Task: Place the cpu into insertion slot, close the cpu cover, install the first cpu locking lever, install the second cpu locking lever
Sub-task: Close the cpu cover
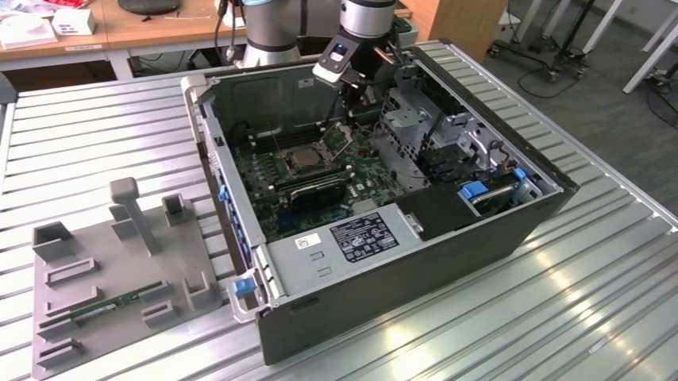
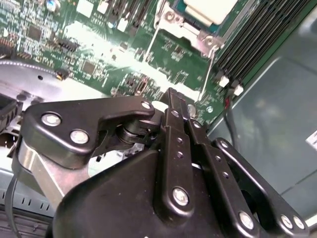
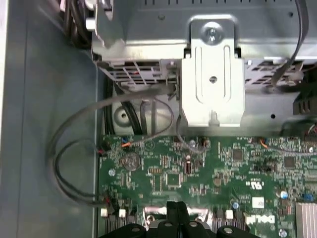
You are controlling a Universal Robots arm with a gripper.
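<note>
My black hand [image 2: 174,99] looks pressed together. In the exterior view the small square silver-tan chip [image 1: 307,156] lies at its seven o'clock, hard to make out.

Ribbed silvery metal table [image 1: 593,302], spanning the exterior view; bright glare patches along the slats toward the near right. Behind, at far left: light brown wooden desk [image 1: 138,32], bearing small white boxes [image 1: 72,20]. At far centre: upright brown board panel [image 1: 461,24]. At far right: grey floor [image 1: 604,95], black wheeled stand base [image 1: 526,54] with trailing cables, white furniture legs [image 1: 649,59]. Even indoor light.
</note>
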